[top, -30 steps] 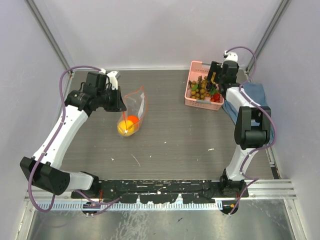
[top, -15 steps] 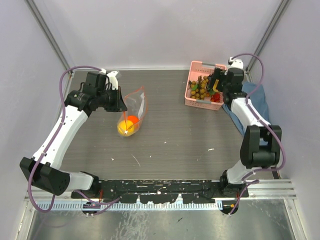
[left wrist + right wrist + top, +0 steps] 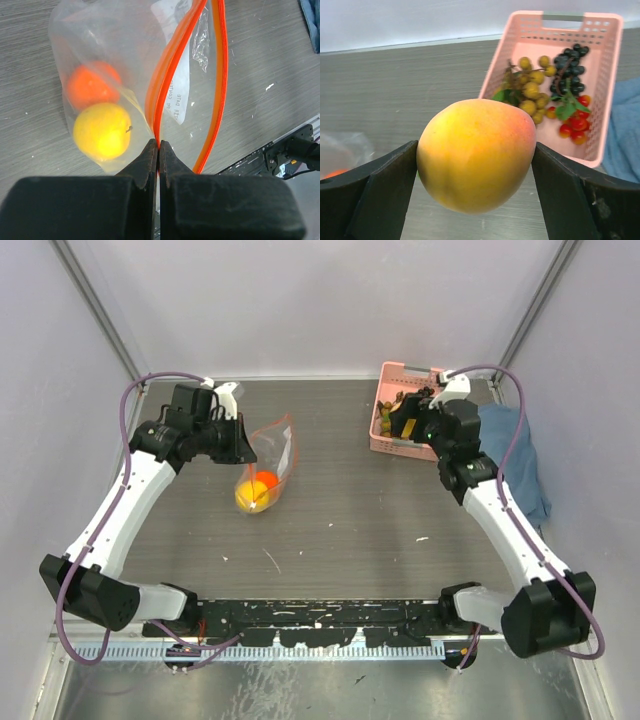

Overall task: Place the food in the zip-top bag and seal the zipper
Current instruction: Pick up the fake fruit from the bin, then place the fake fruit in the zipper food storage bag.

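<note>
1. Hidden or unclear: in the top view the right arm covers part of the pink basket (image 3: 392, 379) and what the right gripper (image 3: 476, 172) carries; in the right wrist view the zip-top bag (image 3: 120, 35) is only a blurred patch at the left edge; in the left wrist view the far end of the bag's mouth is cut off by the frame, and the black fingers (image 3: 142, 162) hide the near corner.
2. The bag hangs from the left gripper above the table (image 3: 350, 510), well apart from the basket; its mouth stands open, one side of the orange-red zipper (image 3: 221, 75) bowed away from the other; a white label (image 3: 176, 95) shows through the plastic.
3. In the bag: one yellow round fruit (image 3: 102, 131) and one orange round fruit (image 3: 89, 84), touching; two pieces.
4. In the basket: one brownish grape bunch (image 3: 531, 87), one cluster of dark berries (image 3: 572, 67), one cluster of small red fruits (image 3: 575, 124) with green leaves.
5. The left gripper (image 3: 158, 148) is pinched tight on one zipper strip.
6. The right gripper stands wide, clamped on one yellow-orange peach-like fruit (image 3: 470, 140), above the table before the basket.
7. One blue cloth (image 3: 515, 460) lies beside the basket.
</note>
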